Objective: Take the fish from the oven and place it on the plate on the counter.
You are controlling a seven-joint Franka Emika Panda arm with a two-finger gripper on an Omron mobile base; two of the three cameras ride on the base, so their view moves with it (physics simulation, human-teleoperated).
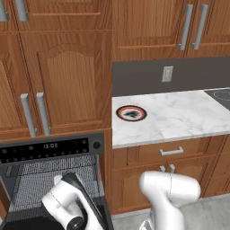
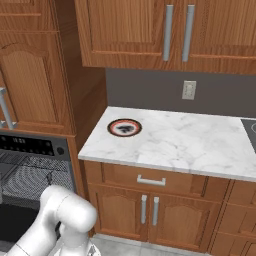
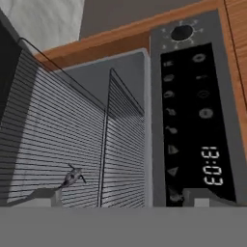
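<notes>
The black oven (image 1: 49, 150) stands open at the lower left, its display strip reading 13:03 and its wire racks (image 3: 58, 140) showing. In the hand view a tiny dark grey fish (image 3: 72, 177) lies on a rack, just above my left fingertip (image 3: 46, 195). My gripper (image 3: 123, 200) is open and faces into the oven, its tips wide apart with nothing between them. The orange-rimmed plate (image 1: 131, 113) (image 2: 124, 127) sits on the white marble counter (image 1: 179, 117) near its left end, with a small dark object on it.
Wooden cabinet fronts surround the oven and hang above the counter. A drawer and doors with grey handles (image 1: 171, 152) sit under the counter. A black cooktop (image 1: 220, 95) lies at the counter's far right. An outlet (image 1: 167, 73) is on the grey backsplash.
</notes>
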